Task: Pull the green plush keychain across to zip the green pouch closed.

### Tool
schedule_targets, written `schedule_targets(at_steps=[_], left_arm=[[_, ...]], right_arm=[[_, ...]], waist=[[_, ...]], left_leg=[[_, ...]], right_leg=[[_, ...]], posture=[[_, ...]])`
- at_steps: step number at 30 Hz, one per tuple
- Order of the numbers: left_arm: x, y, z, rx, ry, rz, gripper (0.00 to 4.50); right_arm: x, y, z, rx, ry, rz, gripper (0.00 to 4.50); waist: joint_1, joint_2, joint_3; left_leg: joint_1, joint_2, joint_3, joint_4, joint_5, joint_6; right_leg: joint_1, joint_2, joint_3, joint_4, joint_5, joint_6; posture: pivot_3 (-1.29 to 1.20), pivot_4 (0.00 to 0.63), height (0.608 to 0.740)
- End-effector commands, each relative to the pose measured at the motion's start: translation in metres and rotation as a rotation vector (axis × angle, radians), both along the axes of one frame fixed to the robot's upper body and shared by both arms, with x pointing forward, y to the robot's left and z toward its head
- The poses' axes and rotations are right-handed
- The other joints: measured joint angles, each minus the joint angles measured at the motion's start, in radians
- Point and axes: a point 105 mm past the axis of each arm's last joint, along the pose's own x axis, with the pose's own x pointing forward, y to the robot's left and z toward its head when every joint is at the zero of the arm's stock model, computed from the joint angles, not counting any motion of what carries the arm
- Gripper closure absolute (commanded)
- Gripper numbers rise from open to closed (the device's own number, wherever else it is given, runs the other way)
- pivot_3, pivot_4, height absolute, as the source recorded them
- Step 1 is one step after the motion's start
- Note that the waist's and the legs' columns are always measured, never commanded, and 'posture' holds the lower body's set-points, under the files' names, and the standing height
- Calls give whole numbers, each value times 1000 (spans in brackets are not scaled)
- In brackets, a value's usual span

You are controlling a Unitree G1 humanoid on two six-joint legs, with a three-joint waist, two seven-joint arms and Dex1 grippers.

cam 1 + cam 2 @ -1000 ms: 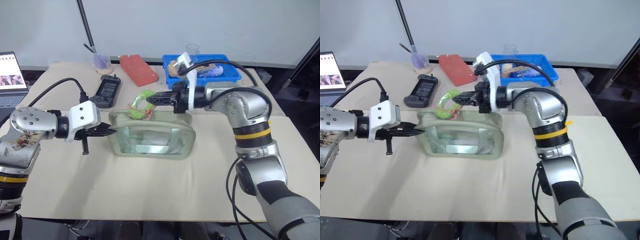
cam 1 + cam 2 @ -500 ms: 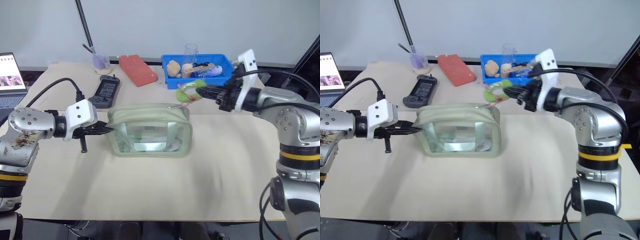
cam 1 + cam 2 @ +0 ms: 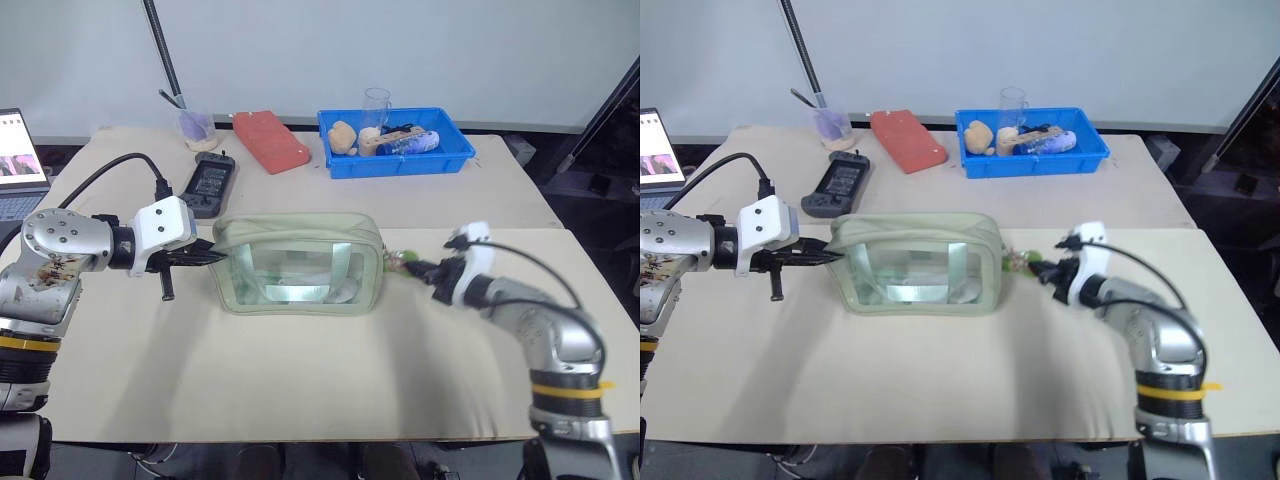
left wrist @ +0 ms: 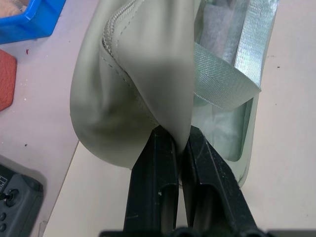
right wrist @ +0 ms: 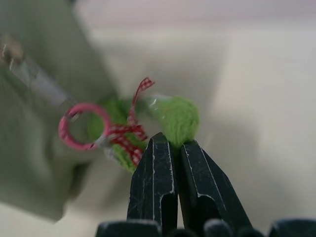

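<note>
The green pouch (image 3: 298,262) stands mid-table, its clear window facing me and its top zipper drawn shut along its length. My left gripper (image 3: 212,257) is shut on the fabric at the pouch's left end (image 4: 163,89). The green plush keychain (image 5: 178,117) hangs just past the pouch's right end (image 3: 403,263), low by the table, with a pink ring and red checked ribbon beside it. My right gripper (image 3: 428,270) is shut on the keychain, pointing left toward the pouch.
A blue tray (image 3: 395,157) with small items and a clear cup stands at the back. A red block (image 3: 270,140), a black handheld device (image 3: 210,181) and a plastic cup (image 3: 197,128) lie behind the pouch. A laptop (image 3: 20,165) sits far left.
My right gripper carried the keychain from the pouch's left top across to the right, then down to table level past the right end. The pouch top went from gaping to shut. The left gripper held still.
</note>
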Motion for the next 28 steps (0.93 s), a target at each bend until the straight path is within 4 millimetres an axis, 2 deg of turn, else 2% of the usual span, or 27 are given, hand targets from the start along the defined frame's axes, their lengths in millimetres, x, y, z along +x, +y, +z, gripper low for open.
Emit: schedule_targets(at_steps=[1, 3, 5, 7, 10, 13, 14, 16, 20, 23, 25, 28], left_arm=[[-1, 1, -4, 8, 16, 11, 4500], [-1, 2, -2, -10, 16, 17, 4500], [1, 2, 9, -122, 31, 50, 3707], [2, 10, 20, -254, 61, 103, 2989], [-1, 23, 19, -308, 91, 158, 1499], [-4, 40, 26, -395, 106, 228, 211], [-5, 46, 28, -411, 107, 249, 0], [-9, 59, 29, -427, 108, 292, 0], [-16, 89, 29, -450, 77, 415, 0], [-20, 103, 35, -509, 38, 488, 0], [-23, 106, 42, -571, 15, 511, 0], [-22, 115, 48, -629, -31, 569, 0]], right_arm=[[-2, 14, 21, -6, -89, 57, 4452], [0, 13, 31, -3, -120, 75, 4452], [3, 3, 45, -24, -162, 104, 3698], [4, -17, 57, -102, -191, 141, 3067], [4, -42, 60, -203, -193, 165, 2001], [2, -72, 67, -284, -186, 183, 1021], [1, -79, 73, -303, -191, 196, 670], [-2, -87, 89, -328, -211, 231, 15], [-12, -92, 134, -317, -301, 293, 15], [-21, -84, 177, -168, -370, 311, 15], [-26, -81, 189, -145, -403, 318, 15], [-22, -85, 189, -157, -432, 262, 15]], waist=[[-1, 0, 0], [-1, 0, 0], [0, 0, 0], [1, 1, 2], [4, 1, 2], [4, 1, 2], [4, 1, 2], [4, 1, 2], [-4, 2, 3], [-4, 3, 4], [0, 2, 4], [8, 2, 4]], left_leg=[[0, 0, 0, 0, 0, 0], [0, 0, 0, 0, 0, 0], [0, 0, 0, 0, 0, 0], [0, 0, 0, 0, 0, 0], [-1, 0, 0, 0, 0, 0], [-1, 0, 0, 0, -1, 2], [-1, -1, 0, 0, -1, 2], [-2, -1, 0, 0, -1, 2], [-1, 0, 1, 0, -1, 2], [0, 1, 1, -1, -1, 2], [0, 2, 1, -1, -1, 2], [0, 3, 1, -1, -2, 0]], right_leg=[[0, 0, 0, 0, 0, 0], [0, 0, 0, -1, 0, 0], [0, 0, 0, -1, 0, 0], [0, 0, 0, 0, 0, 0], [0, 0, -1, -2, 0, 1], [0, 0, 0, -3, -1, 1], [-1, 0, 0, -3, -1, 1], [-1, 0, 0, -3, -1, 1], [-2, -1, 0, -2, -1, 1], [-2, 0, -1, -2, -1, 0], [-2, 0, -1, -2, -1, -1], [-1, -1, -3, -4, -1, -1]], posture=[[0, 150, 740], [0, 150, 740], [0, 150, 740], [0, 150, 740], [0, 150, 740], [0, 150, 740], [0, 150, 740], [0, 150, 740], [0, 150, 740], [0, 150, 740], [0, 150, 740], [0, 150, 740]])
